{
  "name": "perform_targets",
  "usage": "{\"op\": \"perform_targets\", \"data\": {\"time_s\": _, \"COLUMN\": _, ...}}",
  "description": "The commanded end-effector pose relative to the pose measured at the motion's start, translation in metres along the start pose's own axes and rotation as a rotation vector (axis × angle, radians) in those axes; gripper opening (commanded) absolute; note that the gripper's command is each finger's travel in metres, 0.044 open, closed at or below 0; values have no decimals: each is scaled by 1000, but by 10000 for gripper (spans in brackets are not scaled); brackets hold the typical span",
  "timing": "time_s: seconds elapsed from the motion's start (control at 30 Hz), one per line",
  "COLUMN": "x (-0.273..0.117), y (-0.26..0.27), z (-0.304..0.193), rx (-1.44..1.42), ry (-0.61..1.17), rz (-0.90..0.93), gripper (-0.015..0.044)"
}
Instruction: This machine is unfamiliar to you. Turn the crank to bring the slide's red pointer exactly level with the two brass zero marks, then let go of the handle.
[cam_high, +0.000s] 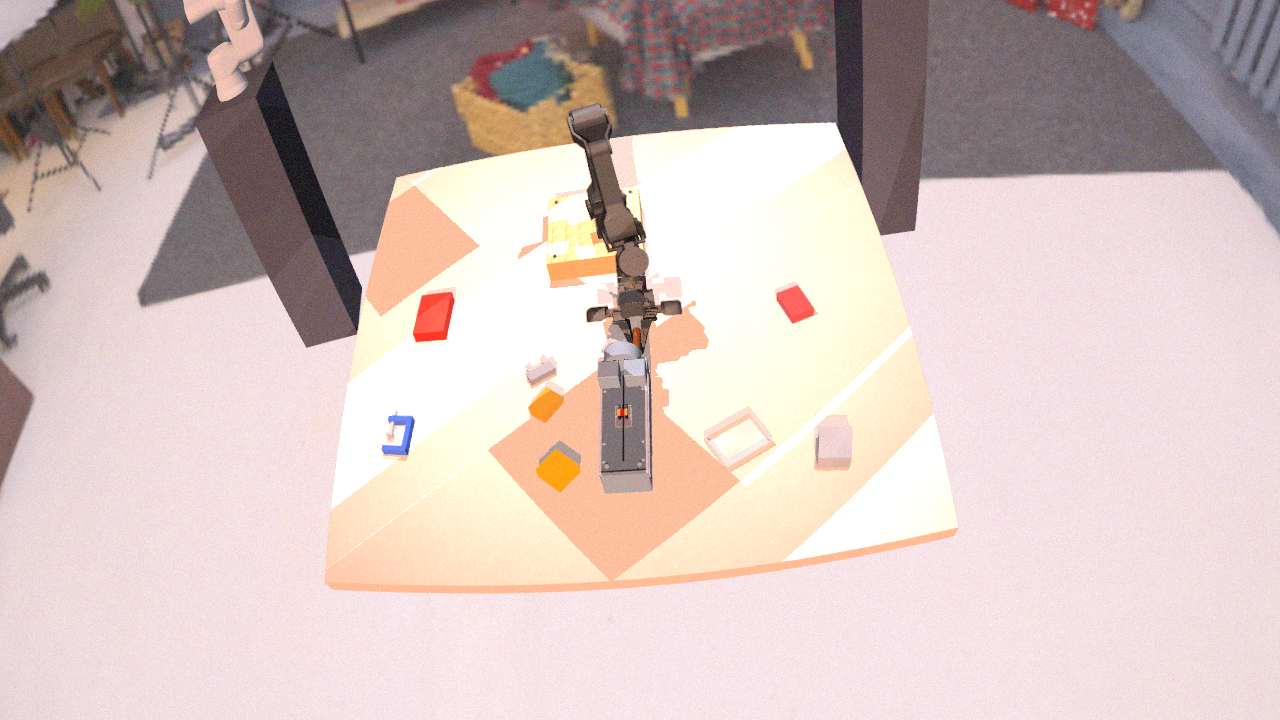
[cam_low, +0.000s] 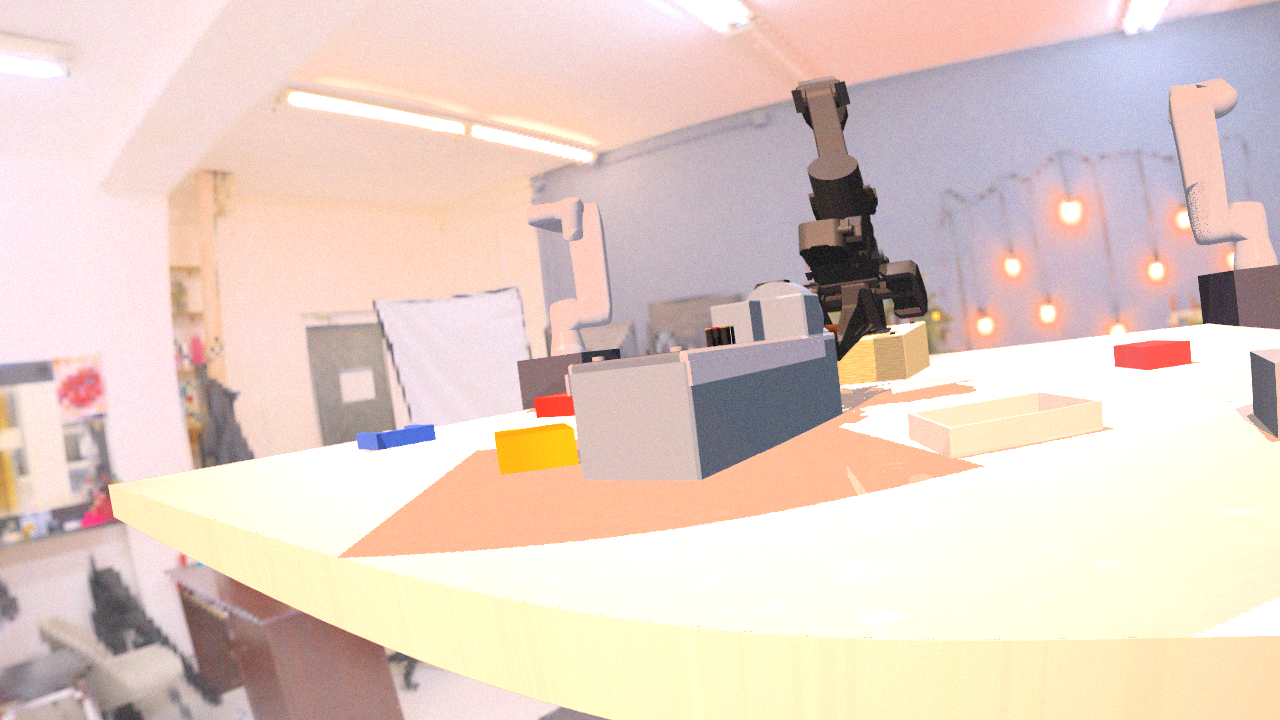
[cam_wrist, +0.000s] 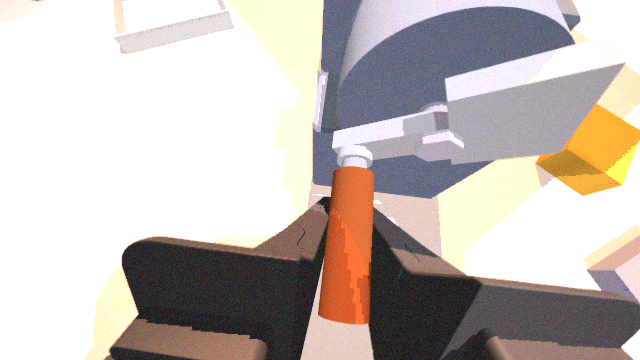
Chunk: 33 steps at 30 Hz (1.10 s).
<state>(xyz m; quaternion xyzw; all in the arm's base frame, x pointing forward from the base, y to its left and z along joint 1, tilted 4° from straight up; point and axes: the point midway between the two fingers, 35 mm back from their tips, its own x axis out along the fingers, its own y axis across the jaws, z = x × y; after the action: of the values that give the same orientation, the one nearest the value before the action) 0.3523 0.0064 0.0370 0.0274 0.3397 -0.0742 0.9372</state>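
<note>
The grey machine (cam_high: 624, 456) (cam_low: 640, 420) (cam_wrist: 460, 65) stands in the middle of the table, its crank end towards the arm. A pale crank arm (cam_wrist: 380, 137) with a flat counterweight plate (cam_wrist: 530, 110) sits on the round drum's face. My gripper (cam_high: 636, 335) (cam_wrist: 343, 207) is shut on the orange crank handle (cam_wrist: 348, 250), one dark finger on each side. The red pointer (cam_high: 622, 412) shows in a small window on the machine's top, between yellowish marks. It looks about level with them, but it is too small to tell exactly. In the exterior view the fingertips are partly hidden behind the machine.
Orange blocks (cam_high: 558, 470) (cam_high: 546, 404) and a small grey part (cam_high: 540, 370) lie left of the machine. An open tray (cam_high: 716, 448) (cam_low: 1002, 438) and a grey block (cam_high: 833, 445) stand right. Red blocks (cam_high: 434, 317) (cam_high: 794, 303) and a blue bracket (cam_high: 409, 436) lie farther out. A yellow box (cam_high: 580, 267) stands behind.
</note>
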Motion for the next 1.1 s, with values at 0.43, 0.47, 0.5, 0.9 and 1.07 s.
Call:
{"op": "perform_targets", "data": {"time_s": 0.43, "x": 1, "y": -1, "z": -1, "rx": -2, "ry": 3, "rz": -2, "gripper": 0}}
{"op": "perform_targets", "data": {"time_s": 0.47, "x": 1, "y": -1, "z": -1, "rx": -2, "ry": 3, "rz": -2, "gripper": 0}}
{"op": "perform_targets", "data": {"time_s": 0.5, "x": 1, "y": -1, "z": -1, "rx": -2, "ry": 3, "rz": -2, "gripper": 0}}
{"op": "perform_targets", "data": {"time_s": 0.9, "x": 0, "y": 0, "z": -1, "rx": 0, "ry": 2, "rz": -1, "gripper": 0}}
{"op": "perform_targets", "data": {"time_s": 1.07, "x": 0, "y": 0, "z": -1, "rx": 0, "ry": 2, "rz": -1, "gripper": 53}}
